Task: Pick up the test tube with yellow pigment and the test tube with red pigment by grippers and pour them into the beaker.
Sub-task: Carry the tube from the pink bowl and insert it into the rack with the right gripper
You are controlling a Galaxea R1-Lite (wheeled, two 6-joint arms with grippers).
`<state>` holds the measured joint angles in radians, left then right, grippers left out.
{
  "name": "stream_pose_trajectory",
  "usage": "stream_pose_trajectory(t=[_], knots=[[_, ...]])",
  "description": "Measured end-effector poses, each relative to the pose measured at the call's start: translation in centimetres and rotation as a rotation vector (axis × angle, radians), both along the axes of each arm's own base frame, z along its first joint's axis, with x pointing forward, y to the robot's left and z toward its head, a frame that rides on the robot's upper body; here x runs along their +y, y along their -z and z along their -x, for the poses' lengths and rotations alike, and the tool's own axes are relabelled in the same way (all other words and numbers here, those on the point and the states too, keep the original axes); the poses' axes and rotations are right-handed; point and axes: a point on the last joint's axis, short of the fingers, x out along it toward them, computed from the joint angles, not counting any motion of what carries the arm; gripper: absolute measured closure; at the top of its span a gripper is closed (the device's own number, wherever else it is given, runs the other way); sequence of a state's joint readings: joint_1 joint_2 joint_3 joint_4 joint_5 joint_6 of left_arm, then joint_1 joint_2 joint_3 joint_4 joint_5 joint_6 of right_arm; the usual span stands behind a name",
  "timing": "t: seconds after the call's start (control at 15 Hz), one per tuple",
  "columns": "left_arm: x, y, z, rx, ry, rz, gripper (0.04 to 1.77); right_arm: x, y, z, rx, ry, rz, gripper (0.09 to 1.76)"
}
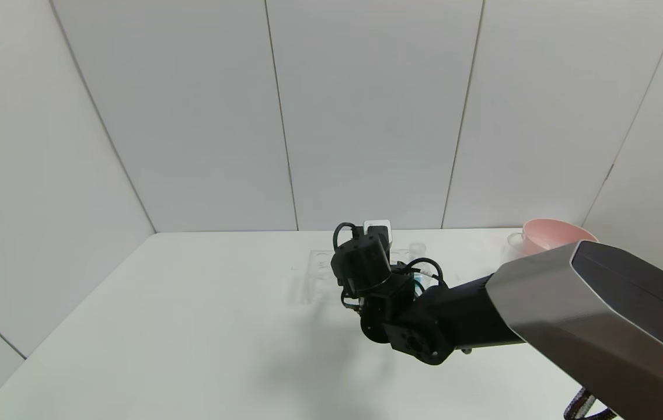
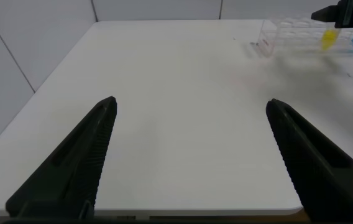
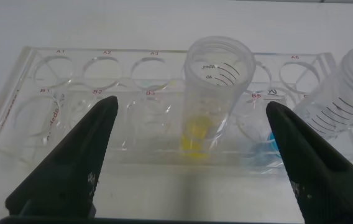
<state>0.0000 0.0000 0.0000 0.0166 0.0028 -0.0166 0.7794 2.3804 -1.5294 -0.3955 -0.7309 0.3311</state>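
Observation:
The test tube with yellow pigment [image 3: 217, 93] stands upright in a clear many-holed rack [image 3: 52, 112], its yellow tip low in the rack. My right gripper [image 3: 192, 102] is open just in front of the rack, one finger on each side of this tube, not touching it. In the head view the right arm's wrist [image 1: 366, 265] covers the rack's middle. My left gripper [image 2: 191, 101] is open and empty over bare table, far from the rack [image 2: 288, 34]. The red-pigment tube is out of view. A clear rim [image 1: 515, 239] beside the pink bowl may be the beaker.
A blue-tipped tube [image 3: 350, 87] stands in the rack next to the yellow one. A pink bowl [image 1: 553, 236] sits at the table's back right. White walls close the back and left. The white table [image 1: 191, 326] stretches left of the rack.

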Motion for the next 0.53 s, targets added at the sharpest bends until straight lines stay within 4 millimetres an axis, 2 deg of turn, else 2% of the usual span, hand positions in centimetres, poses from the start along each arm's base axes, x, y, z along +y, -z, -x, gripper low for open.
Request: stream_pose_trajectory(t=[0.53], knots=[[0.0,0.0,0.0,0.000,0.000,0.000,0.09,0.2,0.0,-1.4,-0.024,0.012,-0.006,0.14]])
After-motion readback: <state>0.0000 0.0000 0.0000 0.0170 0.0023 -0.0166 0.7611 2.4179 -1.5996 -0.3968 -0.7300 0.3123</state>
